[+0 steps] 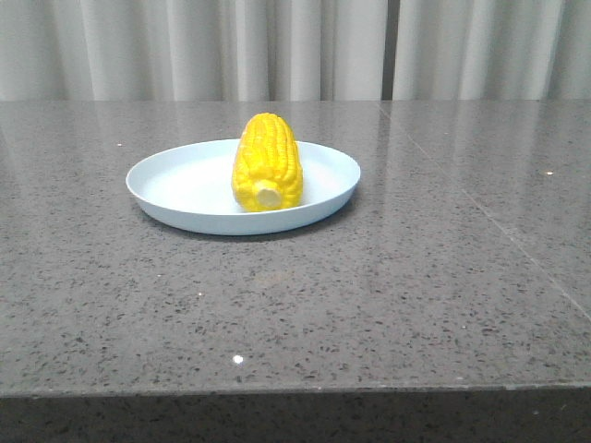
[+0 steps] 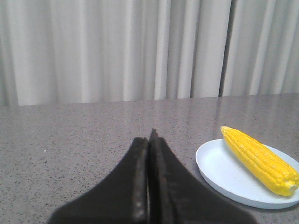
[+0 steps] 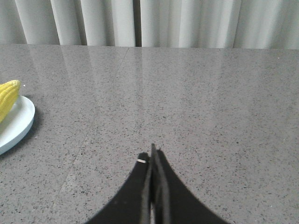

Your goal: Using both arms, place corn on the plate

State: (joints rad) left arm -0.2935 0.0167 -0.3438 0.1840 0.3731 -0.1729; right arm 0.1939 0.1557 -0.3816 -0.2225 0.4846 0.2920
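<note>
Table edge: the dark speckled table [image 1: 295, 314] runs nearest the front camera, bare stone on the near side of the plate.
Left gripper [image 2: 149, 140]: fingers pressed together with nothing between them, hovering over the table well apart from the plate (only its wrist view shows it).
Right gripper [image 3: 153, 154]: likewise closed flat and empty, well apart from the plate on the opposite side.
Plate [image 1: 166, 189]: pale blue-white and shallow, resting flat on the table.
Corn [image 1: 268, 161]: lies inside the plate, its pale stub end towards the plate's near rim, its tip towards the far rim.
Handling: probably stiff and light, the kernel rows giving fair purchase (a rounded body may roll); best pinched across its middle.
Progress: judged done, corn on plate.
Curtain [image 1: 231, 46]: pale folds beyond the plate.
</note>
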